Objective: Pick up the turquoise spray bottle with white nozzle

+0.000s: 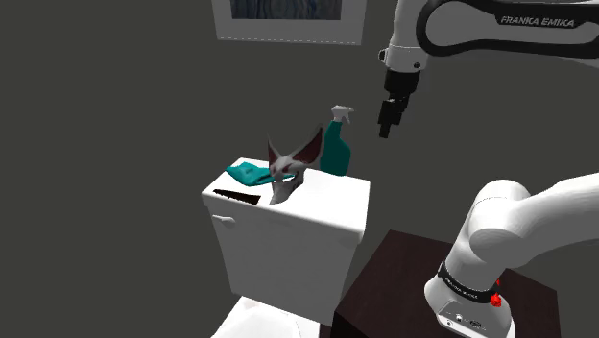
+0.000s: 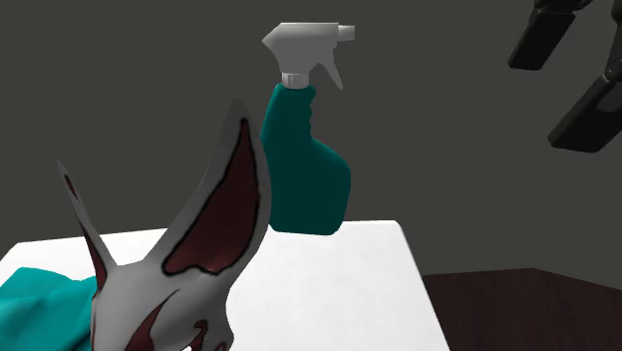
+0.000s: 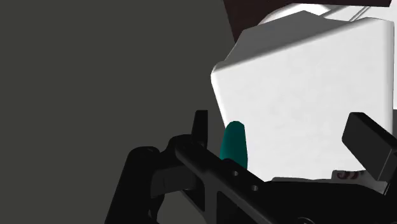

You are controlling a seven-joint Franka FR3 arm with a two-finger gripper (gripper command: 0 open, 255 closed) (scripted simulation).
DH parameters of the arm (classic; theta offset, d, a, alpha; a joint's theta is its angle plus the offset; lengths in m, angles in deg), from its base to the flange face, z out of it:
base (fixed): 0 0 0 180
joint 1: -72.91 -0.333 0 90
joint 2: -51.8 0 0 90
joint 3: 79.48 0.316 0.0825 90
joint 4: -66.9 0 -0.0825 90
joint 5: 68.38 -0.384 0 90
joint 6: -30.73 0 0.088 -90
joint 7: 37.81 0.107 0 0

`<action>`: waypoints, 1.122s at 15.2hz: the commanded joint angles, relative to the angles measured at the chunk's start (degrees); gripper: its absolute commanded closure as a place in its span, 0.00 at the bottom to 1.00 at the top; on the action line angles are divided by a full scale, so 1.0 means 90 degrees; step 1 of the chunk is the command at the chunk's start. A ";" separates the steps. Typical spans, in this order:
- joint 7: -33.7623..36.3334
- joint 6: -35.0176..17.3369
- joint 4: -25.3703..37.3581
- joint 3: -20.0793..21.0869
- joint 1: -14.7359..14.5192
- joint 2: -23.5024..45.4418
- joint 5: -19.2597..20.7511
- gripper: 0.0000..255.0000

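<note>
Your hand hangs empty and spread open at 2 o'clock from the turquoise spray bottle, upright on the toilet tank lid's far corner in the shoulder view; lower toward 8 o'clock and straddle its body below the white nozzle.

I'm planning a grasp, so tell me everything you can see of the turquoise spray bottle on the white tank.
The spray bottle has a smooth teal body, broad at the base, narrowing to a neck, topped by a pale grey-white trigger nozzle pointing toward the second exterior view's right. It stands upright near a far corner of the white tank lid. Only the lid touches it; the open gripper hangs apart, beside its nozzle.
</note>
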 commanded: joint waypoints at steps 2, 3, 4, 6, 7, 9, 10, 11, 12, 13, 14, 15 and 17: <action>0.0001 -0.0032 0.0166 0.0279 0.0026 0.0239 0.0432 0.00; 0.0012 -0.0061 0.0314 0.0564 0.0067 0.0470 0.0874 0.00; 0.0036 -0.0086 0.0444 0.0853 0.0116 0.0696 0.1327 0.00; 0.0122 -0.0114 0.0653 0.1436 0.0235 0.1133 0.2268 0.00; 0.0183 -0.0113 0.0732 0.1729 0.0305 0.1348 0.2757 0.00; 0.0337 -0.0067 0.0846 0.2312 0.0456 0.1778 0.3771 0.00; 0.0427 -0.0015 0.0881 0.2599 0.0536 0.1997 0.4297 0.00; 0.0523 0.0057 0.0902 0.2885 0.0621 0.2220 0.4834 0.00; 0.0623 0.0156 0.0910 0.3162 0.0704 0.2450 0.5384 0.00; 0.0627 0.0162 0.0910 0.3165 0.0700 0.2459 0.5403 0.00; 0.0693 0.0127 0.0842 0.3168 0.0694 0.2465 0.5399 0.00; 0.0758 0.0093 0.0775 0.3172 0.0689 0.2473 0.5396 0.00; 0.0890 0.0024 0.0644 0.3182 0.0681 0.2493 0.5391 0.00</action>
